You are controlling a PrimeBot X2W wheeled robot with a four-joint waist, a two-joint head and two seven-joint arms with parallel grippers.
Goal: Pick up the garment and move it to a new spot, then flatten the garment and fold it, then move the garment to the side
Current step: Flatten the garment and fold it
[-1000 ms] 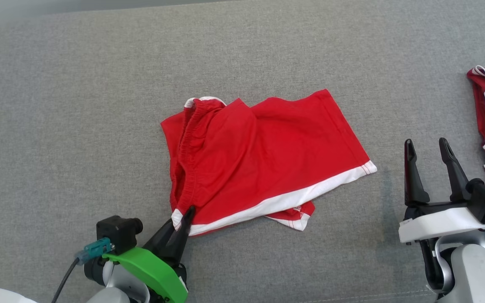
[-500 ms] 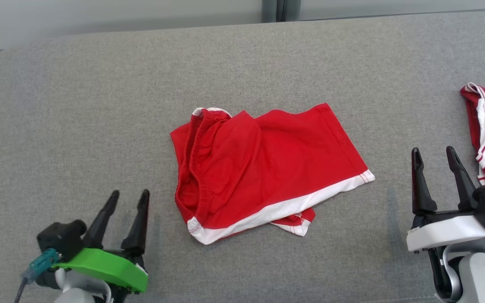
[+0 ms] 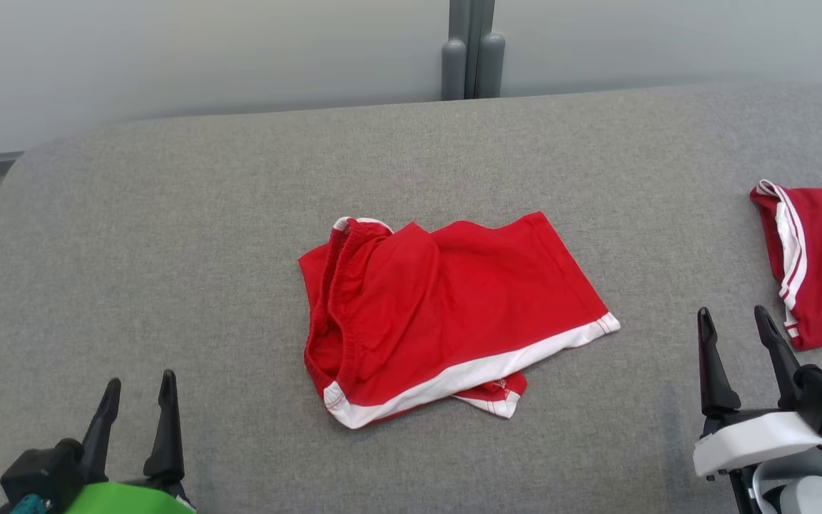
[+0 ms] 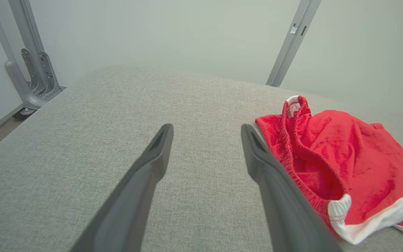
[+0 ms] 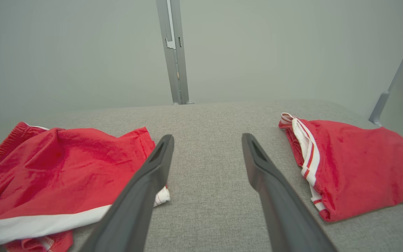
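Centrally, red shorts (image 3: pixel 454 300) between left hand (image 3: pixel 140 380) and right hand (image 3: pixel 732 312), untouched; both spread wide, empty.

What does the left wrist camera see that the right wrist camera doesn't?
Left wrist view: the open left hand and a curved metal bracket beside the cushion. Right wrist view: the open right hand and a second red garment with white stripes. Both: the red shorts with the white hem, lying on the grey cushion.
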